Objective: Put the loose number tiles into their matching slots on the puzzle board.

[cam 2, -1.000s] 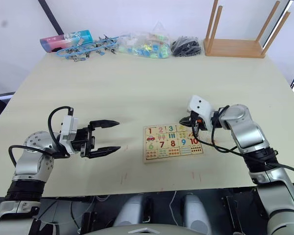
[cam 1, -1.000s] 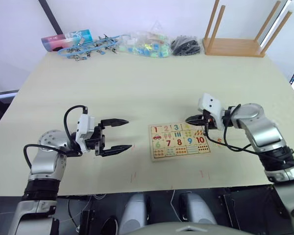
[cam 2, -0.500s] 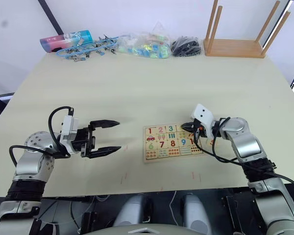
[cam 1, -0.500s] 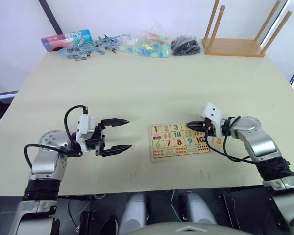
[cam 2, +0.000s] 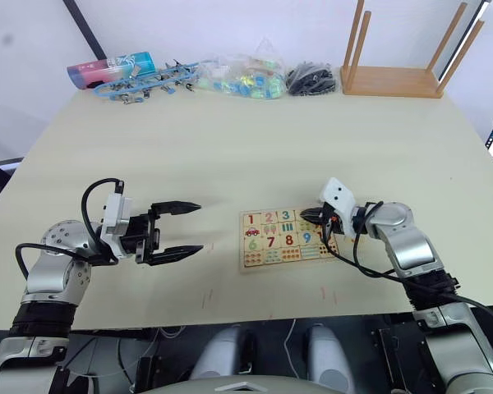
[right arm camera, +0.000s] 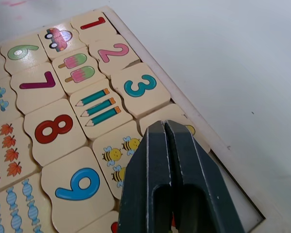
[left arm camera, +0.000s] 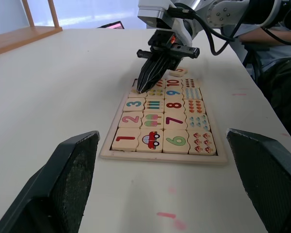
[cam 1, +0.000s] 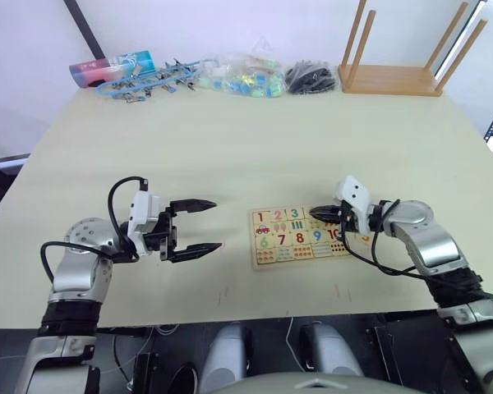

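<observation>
Three digit tiles, 1 to 3, sit in the pale-wood puzzle board; the right end effector, now closed, presses the fourth tile down. Orange 5 tile waits beside the board; left end effector gapes idle.

Head pair looks down; wrist cameras sit low — all share the puzzle board.

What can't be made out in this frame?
1. Digit on the pale-wood tile under the shut right end effector: right wrist view, its black fingers cover it, and just a yellow trace shows.
2. Whether that tile sits flush in the flat pale-wood puzzle board: the same fingers hide it.
3. Digit on the loose pale-wood tile beyond the board: left wrist view, too small and partly behind the end effector.
</observation>
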{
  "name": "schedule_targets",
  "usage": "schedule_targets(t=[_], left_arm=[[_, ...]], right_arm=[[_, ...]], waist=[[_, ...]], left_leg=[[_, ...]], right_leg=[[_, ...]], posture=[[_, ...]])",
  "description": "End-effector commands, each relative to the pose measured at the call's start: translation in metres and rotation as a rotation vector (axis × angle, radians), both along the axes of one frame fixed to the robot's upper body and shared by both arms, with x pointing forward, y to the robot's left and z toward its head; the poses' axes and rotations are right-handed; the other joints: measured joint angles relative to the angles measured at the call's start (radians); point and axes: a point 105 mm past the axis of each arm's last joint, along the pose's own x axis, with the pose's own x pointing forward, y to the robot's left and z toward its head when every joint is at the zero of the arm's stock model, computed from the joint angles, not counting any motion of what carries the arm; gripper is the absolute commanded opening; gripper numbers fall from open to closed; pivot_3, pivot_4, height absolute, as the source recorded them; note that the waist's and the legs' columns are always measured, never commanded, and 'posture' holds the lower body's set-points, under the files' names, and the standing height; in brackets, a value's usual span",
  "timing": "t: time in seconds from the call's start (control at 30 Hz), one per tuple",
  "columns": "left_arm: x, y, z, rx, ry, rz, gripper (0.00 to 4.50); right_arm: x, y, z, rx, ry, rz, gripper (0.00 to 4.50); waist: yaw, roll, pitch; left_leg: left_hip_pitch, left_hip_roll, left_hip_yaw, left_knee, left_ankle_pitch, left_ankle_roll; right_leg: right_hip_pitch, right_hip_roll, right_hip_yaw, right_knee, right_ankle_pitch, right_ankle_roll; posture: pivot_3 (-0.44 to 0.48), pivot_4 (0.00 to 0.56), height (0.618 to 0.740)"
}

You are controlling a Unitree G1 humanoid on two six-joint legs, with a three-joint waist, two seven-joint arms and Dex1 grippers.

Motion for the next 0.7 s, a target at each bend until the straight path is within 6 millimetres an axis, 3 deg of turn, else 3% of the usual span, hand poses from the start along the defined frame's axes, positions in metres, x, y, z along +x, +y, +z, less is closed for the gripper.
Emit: schedule_targets(t=[0.03,0.2,0.33,0.6,0.7], left_arm=[[-0.001,0.000,0.007,-0.002,-0.033,0.008,4.50],[0.000,0.001,0.004,-0.012,-0.024,0.056,4.50],[-0.002,0.004,-0.002,-0.012,-0.006,0.110,4.50],[-0.008,0.015,-0.011,-0.005,0.030,0.177,4.50],[-0.008,0.019,-0.012,0.004,0.034,0.204,4.50]], right_arm=[[-0.002,0.001,0.025,0.083,-0.065,0.002,0.02],[-0.009,-0.007,0.043,0.151,-0.116,-0.015,0.02],[-0.018,-0.028,0.052,0.184,-0.152,-0.080,0.02],[-0.050,-0.072,0.043,0.208,-0.139,-0.188,0.02],[-0.064,-0.090,0.037,0.196,-0.132,-0.231,0.85]], waist=[[0.001,0.000,0.000],[0.001,0.000,0.000],[0.003,0.000,0.000],[0.004,0.000,0.000],[0.003,0.000,0.000]], left_leg=[[0.000,0.000,0.000,0.000,0.000,0.000],[0.000,0.001,0.000,0.000,0.000,0.000],[0.000,0.001,-0.001,0.000,0.000,0.000],[0.000,0.001,-0.001,0.000,0.000,0.000],[0.000,0.001,-0.001,0.000,0.000,0.000]], right_leg=[[0.000,0.000,0.000,0.000,0.000,0.000],[0.000,0.000,0.000,0.000,0.000,0.000],[0.000,0.000,0.000,0.000,0.000,0.000],[0.000,-0.001,0.000,-0.001,0.000,0.000],[0.000,-0.001,0.000,-0.001,0.000,0.000]], posture=[[0.000,0.150,0.737],[0.000,0.150,0.737],[0.000,0.150,0.737],[0.000,0.150,0.737],[0.000,0.150,0.737]])
